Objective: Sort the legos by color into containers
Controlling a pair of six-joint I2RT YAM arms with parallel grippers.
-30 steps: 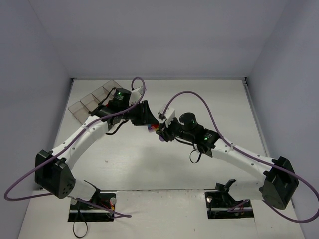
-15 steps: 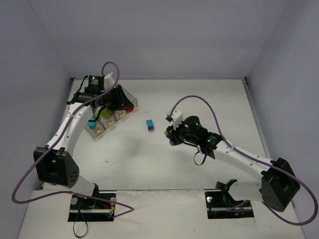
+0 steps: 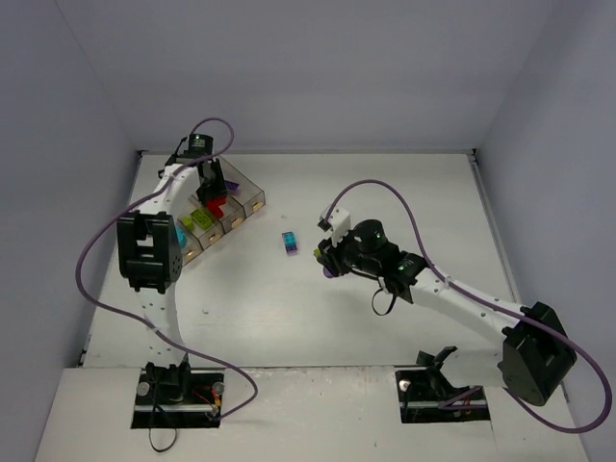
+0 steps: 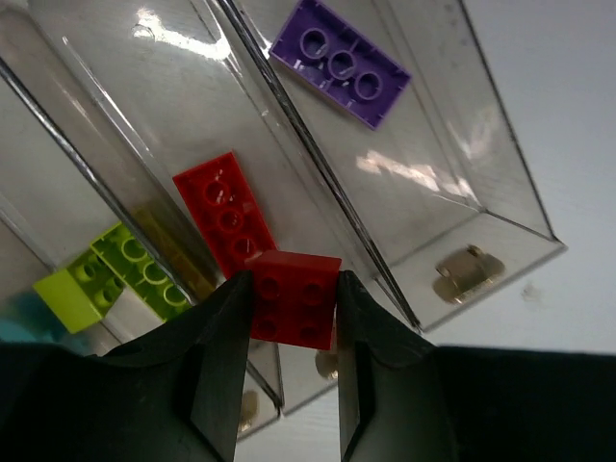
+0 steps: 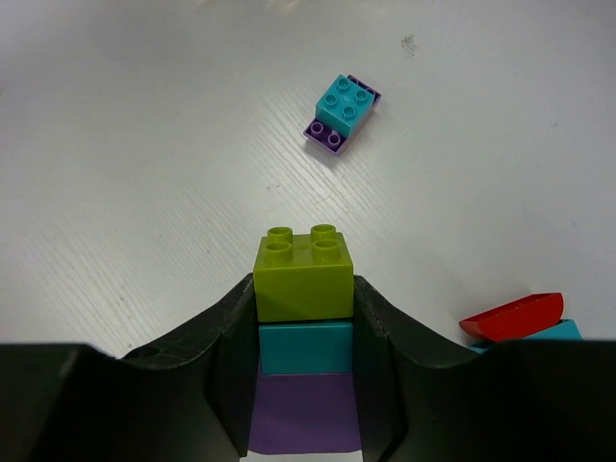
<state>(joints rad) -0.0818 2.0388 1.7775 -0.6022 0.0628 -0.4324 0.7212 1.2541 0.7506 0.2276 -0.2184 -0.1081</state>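
Nearest the bases, the right fingers (image 5: 207, 356) are pressed tight on a three-brick stack (image 5: 306, 346), a lime brick (image 5: 303, 269) on cyan on purple, held low over the worktop (image 5: 144, 144). It mixes colours, so I judge it needs pulling apart before anything from it is binned. Just beyond lies a loose cyan-on-purple pair (image 5: 342, 114), with a red piece (image 5: 510, 313) at that view's right edge. Farthest off, the left fingers (image 4: 217, 366) pinch a red square brick (image 4: 294, 298) over the containers (image 4: 500, 221), seemingly above the compartment where a long red brick (image 4: 223, 207) lies, between the lime and purple ones. For a clean drop, centre it between the dividing walls and lower a little. Then spread the fingers gently so it cannot bounce into a neighbour.
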